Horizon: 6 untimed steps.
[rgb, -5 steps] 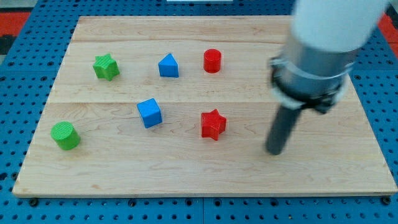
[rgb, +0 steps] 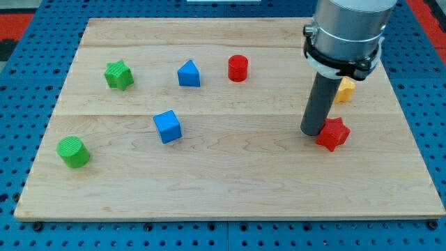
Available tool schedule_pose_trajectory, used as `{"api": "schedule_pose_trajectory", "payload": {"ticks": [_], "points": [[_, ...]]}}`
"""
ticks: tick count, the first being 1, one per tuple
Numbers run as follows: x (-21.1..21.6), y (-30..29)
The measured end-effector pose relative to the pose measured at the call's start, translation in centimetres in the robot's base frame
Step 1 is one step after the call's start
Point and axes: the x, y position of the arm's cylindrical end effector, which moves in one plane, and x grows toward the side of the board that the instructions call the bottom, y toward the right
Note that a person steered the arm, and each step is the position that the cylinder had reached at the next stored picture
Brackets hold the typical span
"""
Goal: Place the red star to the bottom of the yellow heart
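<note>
The red star (rgb: 334,134) lies at the right of the wooden board (rgb: 230,188). My tip (rgb: 311,132) rests on the board just to the star's left and touches it. A yellow block (rgb: 343,90), partly hidden behind my rod, lies above the star toward the view's top; its shape cannot be made out. The star sits a little below it, with a small gap between them.
A red cylinder (rgb: 238,68) and a blue triangular block (rgb: 189,74) lie near the top middle. A green star (rgb: 119,75) is at the upper left, a blue cube (rgb: 168,126) at the centre left, a green cylinder (rgb: 73,152) at the lower left.
The red star has moved from the board's middle far to the right, below the yellow block. My tip now stands against its left side, and the yellow block shows behind the rod.
</note>
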Motion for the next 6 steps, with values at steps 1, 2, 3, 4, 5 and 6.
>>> {"api": "schedule_pose_trajectory", "payload": {"ticks": [1, 2, 3, 4, 5, 6], "points": [[3.5, -4.2], [6.1, -2.9], [4.7, 1.3], [0.4, 3.8], [0.1, 5.9], [2.2, 6.0]]}}
